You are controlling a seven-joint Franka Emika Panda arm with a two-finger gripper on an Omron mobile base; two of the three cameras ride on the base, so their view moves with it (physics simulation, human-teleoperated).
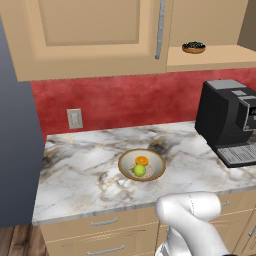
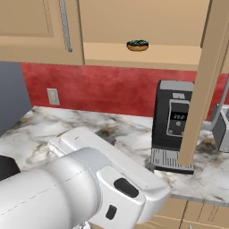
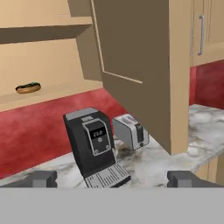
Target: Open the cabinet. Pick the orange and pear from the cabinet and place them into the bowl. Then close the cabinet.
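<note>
Looking over the marble counter (image 1: 90,165) from the left base view, we find the bowl (image 1: 142,164) sitting near the middle, with the orange (image 1: 142,160) at its 12 o'clock side and the pear (image 1: 139,170) touching it at 6 o'clock, both inside the rim. Up at 12 o'clock the cabinet (image 1: 90,35) hangs on the wall; its left door is shut, with the silver handle (image 1: 160,30) along its right edge. Its right door (image 3: 135,70) stands swung out wide, which in the hand view hangs over the counter at 1 o'clock. On the bare shelf rests a small dark-topped donut (image 1: 193,47), seen at 10 o'clock in the hand view. A black coffee machine (image 1: 227,122) stands at 3 o'clock from the bowl, and a silver toaster (image 3: 130,131) sits just beside it. The machine's small display carries marks too blurred for us to read, and we can make out no brand. A white outlet (image 1: 75,119) sits on the red backsplash at 10 o'clock from the bowl. The gripper (image 3: 113,179) is released, its fingertips (image 3: 43,178) spread far apart with nothing between them, facing the coffee machine
</note>
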